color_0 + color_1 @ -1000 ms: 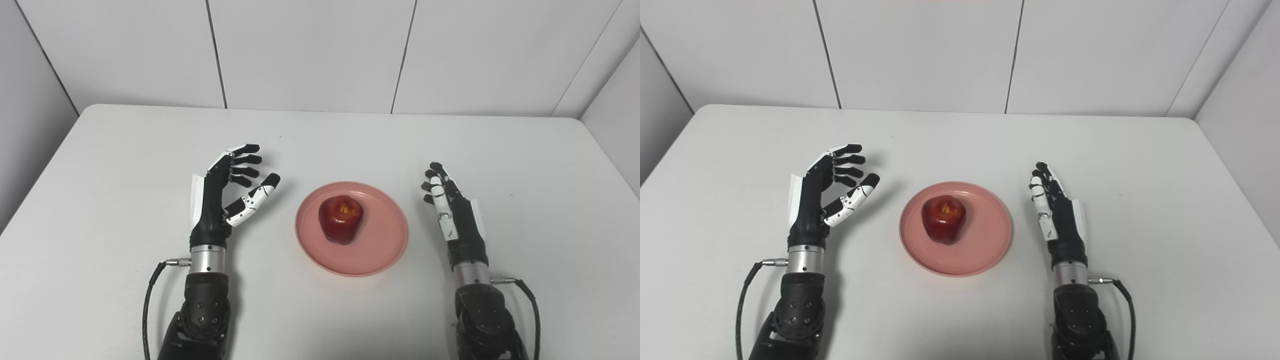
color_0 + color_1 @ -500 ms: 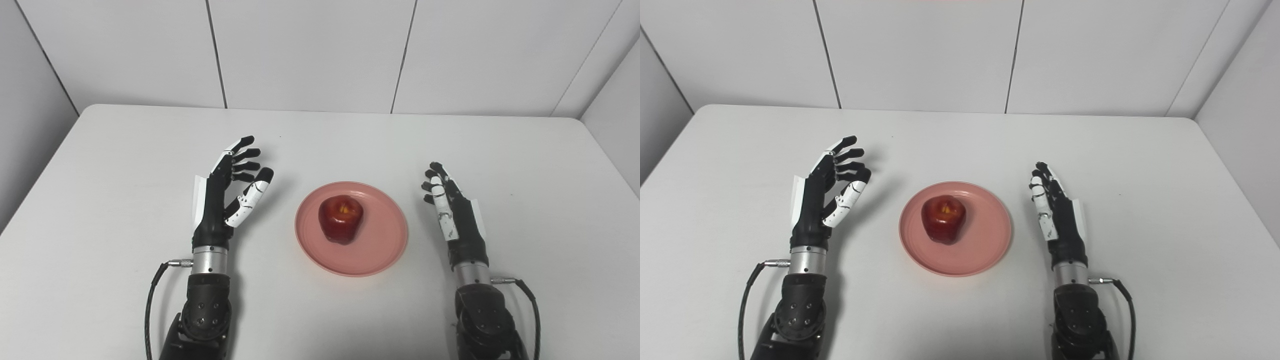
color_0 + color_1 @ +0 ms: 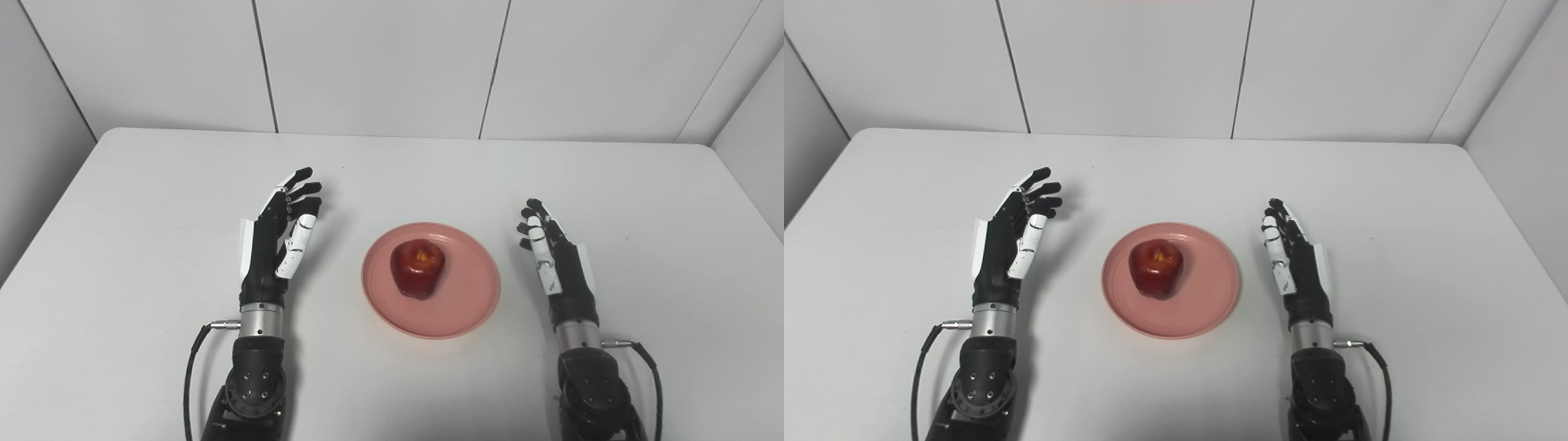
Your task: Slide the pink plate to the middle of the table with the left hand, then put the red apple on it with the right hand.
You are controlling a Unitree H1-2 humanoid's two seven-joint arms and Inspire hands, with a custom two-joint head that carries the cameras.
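Red apple [image 3: 418,268] on pink plate [image 3: 465,306], left robot hand [image 3: 278,242] and right robot hand [image 3: 554,257] empty, fingers apart, views alike

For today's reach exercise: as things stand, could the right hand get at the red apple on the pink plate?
Probably yes: the right hand is open beside the pink plate, with nothing between it and the red apple.
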